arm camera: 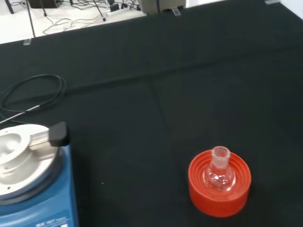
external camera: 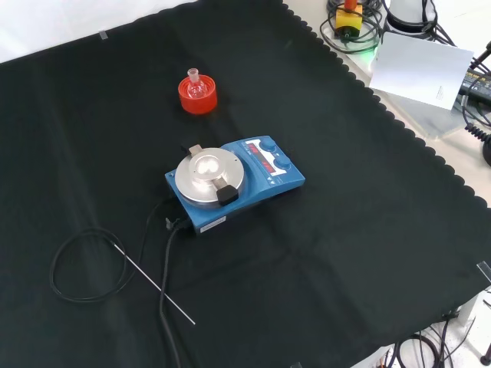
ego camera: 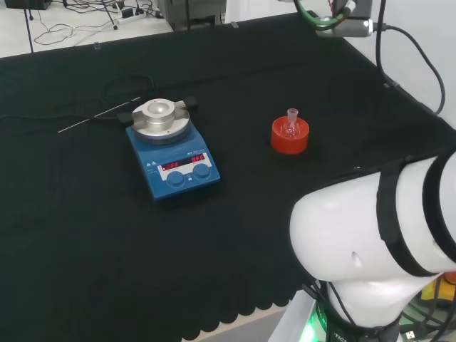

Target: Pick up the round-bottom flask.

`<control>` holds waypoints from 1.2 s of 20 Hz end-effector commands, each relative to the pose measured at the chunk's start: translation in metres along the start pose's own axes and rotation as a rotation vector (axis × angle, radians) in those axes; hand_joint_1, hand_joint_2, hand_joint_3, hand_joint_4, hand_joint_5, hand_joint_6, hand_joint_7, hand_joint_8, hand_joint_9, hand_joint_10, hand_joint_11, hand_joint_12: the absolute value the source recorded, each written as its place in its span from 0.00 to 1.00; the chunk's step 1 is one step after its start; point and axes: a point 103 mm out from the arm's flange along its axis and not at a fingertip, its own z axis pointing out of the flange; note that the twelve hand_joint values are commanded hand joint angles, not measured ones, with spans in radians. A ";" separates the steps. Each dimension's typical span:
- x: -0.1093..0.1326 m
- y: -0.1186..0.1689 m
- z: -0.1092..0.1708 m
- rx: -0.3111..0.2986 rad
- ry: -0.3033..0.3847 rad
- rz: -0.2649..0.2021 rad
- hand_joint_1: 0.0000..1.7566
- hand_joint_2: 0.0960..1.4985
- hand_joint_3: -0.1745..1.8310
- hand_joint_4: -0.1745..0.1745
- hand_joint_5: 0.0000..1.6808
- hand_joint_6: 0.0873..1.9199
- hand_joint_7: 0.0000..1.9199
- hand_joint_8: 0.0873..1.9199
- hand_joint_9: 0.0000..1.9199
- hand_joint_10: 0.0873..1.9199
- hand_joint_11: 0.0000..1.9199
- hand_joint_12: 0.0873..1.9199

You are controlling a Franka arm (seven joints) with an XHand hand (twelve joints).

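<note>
Here the small clear round-bottom flask (ego camera: 291, 125) stands upright in its red ribbed stand (ego camera: 290, 137), well right of the blue hotplate (ego camera: 173, 158) in the head view, bare table (ego camera: 64, 242) all around; I cannot tell the fingers' state.

Even, bright overhead light; the black cloth (external camera: 345, 253) soaks it up and shows almost no shadows. Soft glare sits on the steel plate (external camera: 209, 172). The front and head views are sharp; the wrist view is slightly blurred.
</note>
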 end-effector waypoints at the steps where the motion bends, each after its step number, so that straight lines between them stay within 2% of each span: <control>1: -0.045 0.052 0.053 0.024 0.039 0.041 0.18 0.79 0.20 0.44 0.27 0.08 0.06 0.28 0.11 0.33 0.00 0.65; 3: -0.046 0.065 0.072 0.045 0.061 0.051 0.26 0.76 0.19 0.44 0.29 0.09 0.07 0.28 0.12 0.33 0.00 0.66; 7: -0.053 0.085 0.108 0.083 0.097 0.077 0.34 0.72 0.18 0.45 0.30 0.09 0.08 0.28 0.14 0.33 0.00 0.66; 14: -0.064 0.104 0.152 0.141 0.144 0.117 0.36 0.64 0.27 0.45 0.30 0.09 0.09 0.29 0.15 0.33 0.00 0.66; 19: -0.069 0.110 0.180 0.143 0.150 0.133 0.36 0.59 0.30 0.45 0.28 0.07 0.09 0.30 0.15 0.33 0.00 0.66; 24: -0.073 0.116 0.198 0.143 0.127 0.136 0.42 0.50 0.33 0.43 0.27 0.03 0.09 0.31 0.16 0.34 0.00 0.65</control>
